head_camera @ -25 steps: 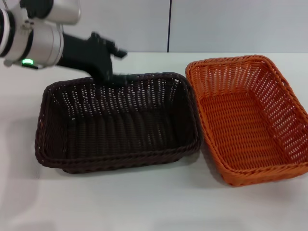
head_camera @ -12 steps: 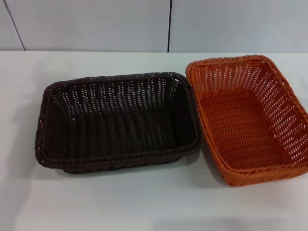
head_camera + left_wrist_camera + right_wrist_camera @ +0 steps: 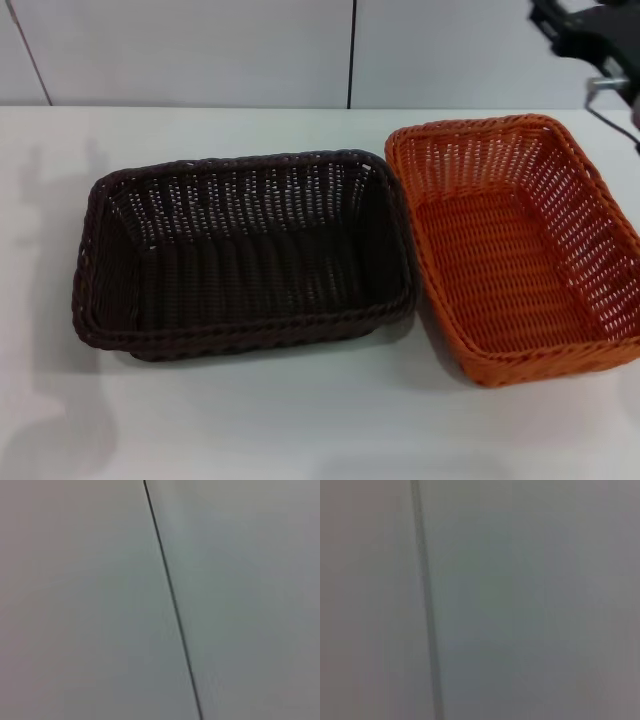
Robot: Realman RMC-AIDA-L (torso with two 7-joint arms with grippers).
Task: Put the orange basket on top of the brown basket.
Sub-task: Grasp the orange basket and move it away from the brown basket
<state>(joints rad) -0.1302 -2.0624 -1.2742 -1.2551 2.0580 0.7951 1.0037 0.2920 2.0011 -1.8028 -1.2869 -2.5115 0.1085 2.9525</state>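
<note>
The orange basket (image 3: 515,245) sits on the white table at the right, empty, its long side running away from me. The brown basket (image 3: 240,250) sits beside it at the centre left, empty, their rims touching or nearly so. My right gripper (image 3: 585,35) enters the head view at the top right corner, above and behind the orange basket's far end. My left gripper is out of the head view. Both wrist views show only a plain grey wall with a dark seam.
The white table (image 3: 300,430) extends in front of both baskets and to the left. A grey panelled wall (image 3: 200,50) with a vertical seam stands behind the table.
The left arm, above the brown basket's far left corner a second ago, has left the view. The right gripper has come into view at the top right. The baskets have not moved.
</note>
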